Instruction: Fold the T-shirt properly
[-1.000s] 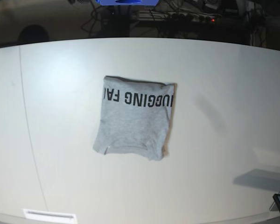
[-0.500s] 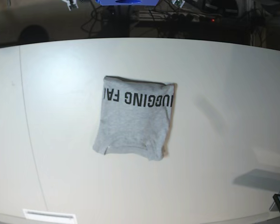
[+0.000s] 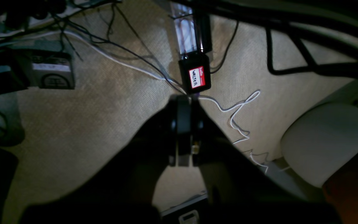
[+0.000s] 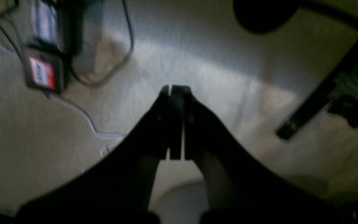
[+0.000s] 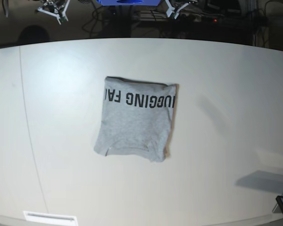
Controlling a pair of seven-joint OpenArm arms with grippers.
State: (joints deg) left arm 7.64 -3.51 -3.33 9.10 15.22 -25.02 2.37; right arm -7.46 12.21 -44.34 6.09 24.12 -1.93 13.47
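Near the lower edge of the base view, the smooth white matte table point(image 5: 217, 155) is stretching away wide and bare, with one thin seam line running down its left part. At the middle of the frame one heather-grey soft cotton T-shirt point(image 5: 134, 123) is lying flat on it, folded into a rough rectangle, a band of black block lettering crossing its far edge and the curved neckline showing at its near edge. Beyond the table's far rim the room is sitting dark, with tangled cables and a small red light.

Both wrist views are looking down at ribbed beige carpet. At the centre of its frame the dark left gripper point(image 3: 183, 102) is pressing its two jaws together with nothing between them; just past its tip one black box with a red-and-white label point(image 3: 195, 76) is lying among black and white cables. The right gripper point(image 4: 176, 90) is likewise keeping its jaws closed and empty, in a blurred frame.
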